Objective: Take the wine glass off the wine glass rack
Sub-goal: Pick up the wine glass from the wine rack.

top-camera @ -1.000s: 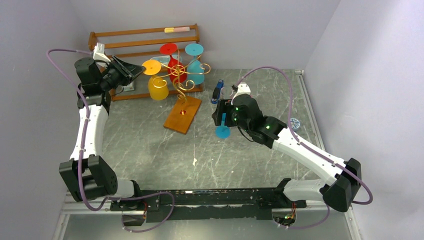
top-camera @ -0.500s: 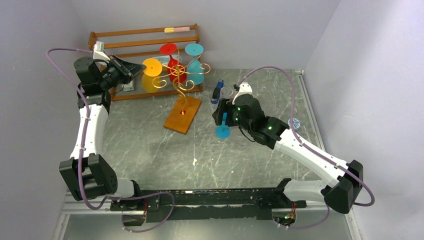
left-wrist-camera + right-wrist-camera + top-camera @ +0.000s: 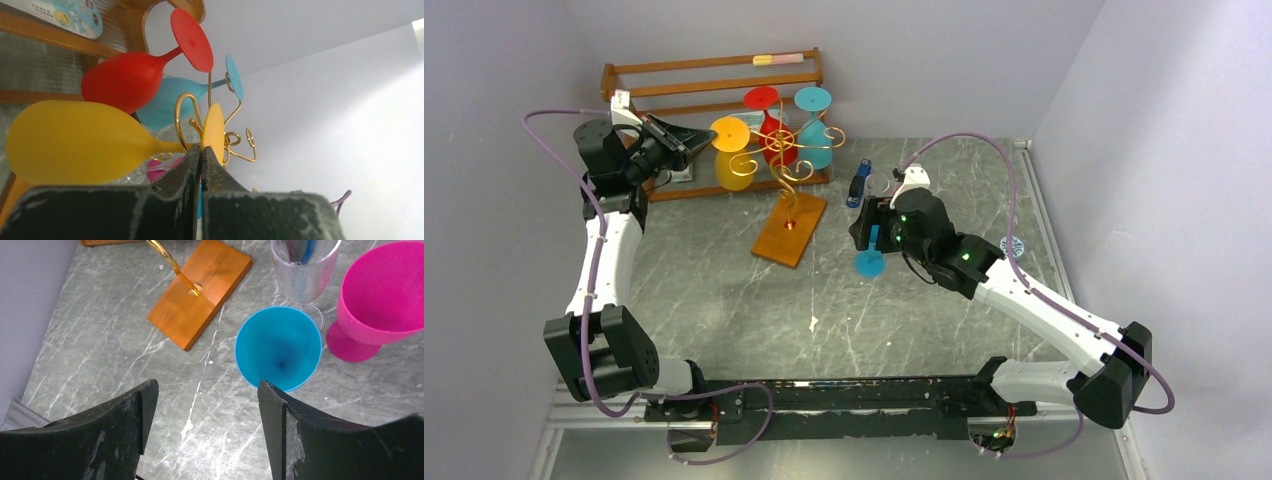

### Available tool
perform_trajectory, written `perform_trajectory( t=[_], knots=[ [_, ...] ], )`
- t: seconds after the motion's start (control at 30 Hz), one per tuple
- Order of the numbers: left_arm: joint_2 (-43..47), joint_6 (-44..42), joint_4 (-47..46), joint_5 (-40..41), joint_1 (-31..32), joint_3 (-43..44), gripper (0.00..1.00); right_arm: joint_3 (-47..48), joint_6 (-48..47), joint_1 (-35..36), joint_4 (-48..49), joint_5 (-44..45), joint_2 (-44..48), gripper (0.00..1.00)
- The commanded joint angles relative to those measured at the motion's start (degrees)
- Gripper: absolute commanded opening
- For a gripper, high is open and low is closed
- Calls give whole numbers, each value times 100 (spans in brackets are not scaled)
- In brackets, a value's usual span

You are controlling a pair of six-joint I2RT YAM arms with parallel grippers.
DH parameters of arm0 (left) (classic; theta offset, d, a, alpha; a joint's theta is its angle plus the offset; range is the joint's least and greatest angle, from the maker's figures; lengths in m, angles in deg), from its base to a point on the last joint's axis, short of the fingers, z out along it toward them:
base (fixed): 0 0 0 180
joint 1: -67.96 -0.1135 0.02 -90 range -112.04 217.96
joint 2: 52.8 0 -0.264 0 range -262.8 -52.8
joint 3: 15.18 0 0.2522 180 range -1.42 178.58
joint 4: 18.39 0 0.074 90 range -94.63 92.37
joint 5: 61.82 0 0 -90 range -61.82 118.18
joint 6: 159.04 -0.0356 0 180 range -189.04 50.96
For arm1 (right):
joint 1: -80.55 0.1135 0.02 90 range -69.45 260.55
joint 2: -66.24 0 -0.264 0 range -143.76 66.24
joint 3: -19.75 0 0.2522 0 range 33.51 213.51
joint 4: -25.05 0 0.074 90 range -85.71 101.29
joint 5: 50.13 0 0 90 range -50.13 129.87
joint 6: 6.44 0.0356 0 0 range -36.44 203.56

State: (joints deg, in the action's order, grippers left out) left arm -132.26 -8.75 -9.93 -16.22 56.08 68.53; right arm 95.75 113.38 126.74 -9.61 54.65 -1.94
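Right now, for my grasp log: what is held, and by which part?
Left gripper: yellow wine glass, by the rim of its foot. Right gripper: nothing.

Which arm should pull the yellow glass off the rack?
Left. The left gripper pinches the yellow wine glass on the wine glass rack; the right gripper hangs open by a blue glass.

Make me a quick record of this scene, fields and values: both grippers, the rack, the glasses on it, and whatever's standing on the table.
left gripper: shut on the rim of the yellow wine glass's foot
yellow glass foot: at a gold scroll of the wine glass rack
also on rack: red wine glass, teal wine glass
right gripper: open, empty, near the blue cup
upright on table: blue cup, pink cup, clear glass
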Motion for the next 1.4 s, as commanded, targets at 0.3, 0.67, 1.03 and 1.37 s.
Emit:
perform_trajectory(
  t=[0.3,0.67,1.03,1.37],
  knots=[
    [97,1399,-763,-235,-157,-166,5,-63,102,-23,16,77,140,77],
    [241,1386,-45,410,-201,-44,5,-27,160,-23,3,51,86,77],
    [502,2083,-393,1011,-201,-405,5,-43,190,-23,10,41,99,77],
    [423,1960,-239,1199,-193,-185,5,-84,169,-23,80,52,106,77]
  ],
)
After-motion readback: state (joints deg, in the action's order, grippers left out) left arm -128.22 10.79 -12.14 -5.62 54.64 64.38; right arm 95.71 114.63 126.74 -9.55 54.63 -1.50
